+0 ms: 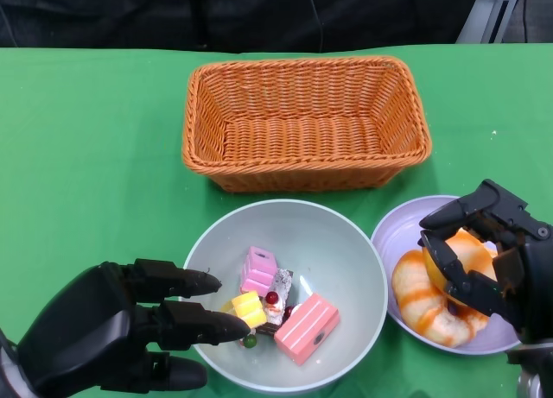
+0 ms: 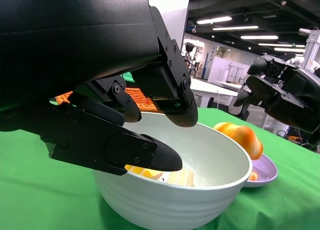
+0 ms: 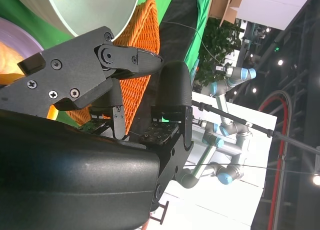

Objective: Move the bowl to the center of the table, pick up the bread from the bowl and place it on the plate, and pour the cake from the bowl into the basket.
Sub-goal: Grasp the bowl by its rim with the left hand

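Note:
The pale bowl (image 1: 333, 243) stands in front of the basket and holds pink cake pieces (image 1: 307, 327) and a yellow one (image 1: 249, 309). My left hand (image 1: 130, 333) is at the bowl's left rim with its fingers apart; the fingertips (image 2: 155, 157) reach over the rim of the bowl (image 2: 200, 200) without gripping it. The orange glazed bread (image 1: 423, 299) lies on the lavender plate (image 1: 399, 230) to the right of the bowl. My right hand (image 1: 488, 251) hovers over the bread (image 2: 242, 137) with partly closed fingers; the left wrist view shows a gap between that hand (image 2: 282, 93) and the bread.
An orange wicker basket (image 1: 302, 122) with nothing in it stands just behind the bowl, on the green tablecloth (image 1: 86, 156). The right wrist view shows the basket (image 3: 142, 55) and the bowl's outer wall (image 3: 90, 8) beyond my fingers. The plate reaches close to the table's near right side.

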`<action>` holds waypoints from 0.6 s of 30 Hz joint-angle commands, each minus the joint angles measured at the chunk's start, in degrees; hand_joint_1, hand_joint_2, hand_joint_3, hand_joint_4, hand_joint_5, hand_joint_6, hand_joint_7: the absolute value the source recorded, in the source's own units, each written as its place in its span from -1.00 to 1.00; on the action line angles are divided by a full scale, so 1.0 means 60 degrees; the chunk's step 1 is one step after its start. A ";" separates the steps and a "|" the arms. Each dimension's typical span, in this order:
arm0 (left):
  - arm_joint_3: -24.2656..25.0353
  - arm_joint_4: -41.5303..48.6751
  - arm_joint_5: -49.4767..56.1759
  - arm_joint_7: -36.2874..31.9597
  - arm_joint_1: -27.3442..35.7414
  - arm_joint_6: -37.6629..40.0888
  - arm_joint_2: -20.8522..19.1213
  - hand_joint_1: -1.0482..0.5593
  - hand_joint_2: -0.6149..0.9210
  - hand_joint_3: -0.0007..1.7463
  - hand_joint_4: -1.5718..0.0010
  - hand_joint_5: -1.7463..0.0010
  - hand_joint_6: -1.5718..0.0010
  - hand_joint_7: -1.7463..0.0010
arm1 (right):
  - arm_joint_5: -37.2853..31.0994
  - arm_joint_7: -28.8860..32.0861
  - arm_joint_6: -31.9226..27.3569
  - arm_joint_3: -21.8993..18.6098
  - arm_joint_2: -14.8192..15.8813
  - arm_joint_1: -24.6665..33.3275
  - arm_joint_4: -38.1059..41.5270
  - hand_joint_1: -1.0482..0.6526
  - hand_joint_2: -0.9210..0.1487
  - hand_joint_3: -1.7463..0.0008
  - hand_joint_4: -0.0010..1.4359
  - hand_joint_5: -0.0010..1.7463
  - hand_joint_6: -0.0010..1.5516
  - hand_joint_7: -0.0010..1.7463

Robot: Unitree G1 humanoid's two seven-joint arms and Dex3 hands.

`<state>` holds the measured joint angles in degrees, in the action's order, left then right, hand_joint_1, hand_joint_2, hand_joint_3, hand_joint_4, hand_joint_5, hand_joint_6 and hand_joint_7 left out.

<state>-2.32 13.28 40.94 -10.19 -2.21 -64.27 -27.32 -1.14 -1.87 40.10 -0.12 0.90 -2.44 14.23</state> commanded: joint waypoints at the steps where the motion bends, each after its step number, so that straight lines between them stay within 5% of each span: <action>1: -0.0076 0.0068 -0.0054 -0.0025 -0.0063 0.0022 -0.0256 -0.29 1.00 -0.84 -0.06 0.98 -0.20 0.95 | 0.0060 0.0081 -0.0080 -0.0121 0.0018 0.0022 -0.0271 0.10 -0.65 0.38 -0.09 0.63 -0.18 0.41; 18: -0.0670 -0.0161 0.1112 -0.0229 0.0137 0.1033 -0.0335 -0.27 1.00 -0.93 -0.08 0.97 -0.13 1.00 | 0.0034 0.0112 -0.0046 -0.0126 -0.0087 0.0123 -0.0490 0.09 -0.68 0.41 -0.10 0.62 -0.18 0.41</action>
<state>-5.89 12.57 46.78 -10.50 -1.86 -58.64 -28.30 -1.17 -1.71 39.65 -0.41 0.42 -2.13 12.13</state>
